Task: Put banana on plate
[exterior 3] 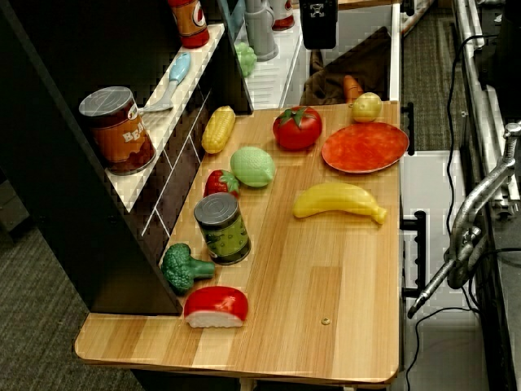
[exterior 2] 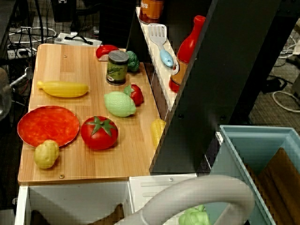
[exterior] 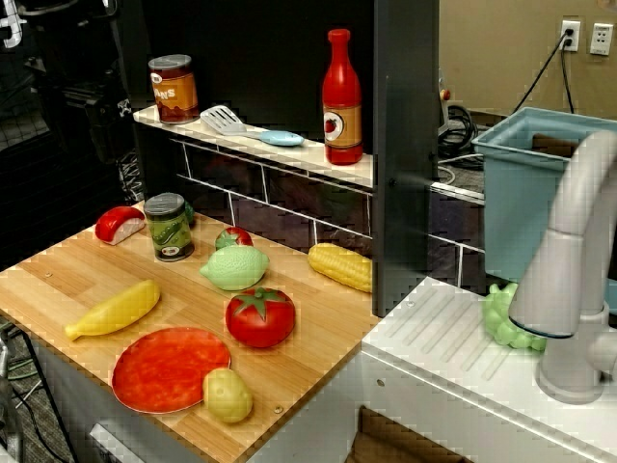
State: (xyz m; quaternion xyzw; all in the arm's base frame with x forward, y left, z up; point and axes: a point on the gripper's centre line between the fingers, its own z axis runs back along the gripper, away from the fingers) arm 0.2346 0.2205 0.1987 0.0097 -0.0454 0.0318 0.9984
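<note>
The yellow banana [exterior: 116, 309] lies flat on the wooden counter, just left of and behind the red-orange plate [exterior: 164, 367], a small gap apart. It also shows in the overhead view [exterior 2: 64, 89] and in the side view [exterior 3: 338, 199]. The plate [exterior 2: 47, 125] [exterior 3: 364, 147] sits at the counter's front edge with nothing on its middle. A yellow-tan potato [exterior: 228, 394] rests against the plate's right rim. The gripper shows at the top edge of the overhead view and the side view.
A red tomato [exterior: 260, 316], a green lemon [exterior: 234, 267], a strawberry [exterior: 232, 236], a corn cob [exterior: 342, 266] and a green can [exterior: 170, 227] stand behind the plate. A red-and-white piece [exterior: 120, 224] lies at the far left. A shelf [exterior: 260, 154] holds a can, spatula and bottle.
</note>
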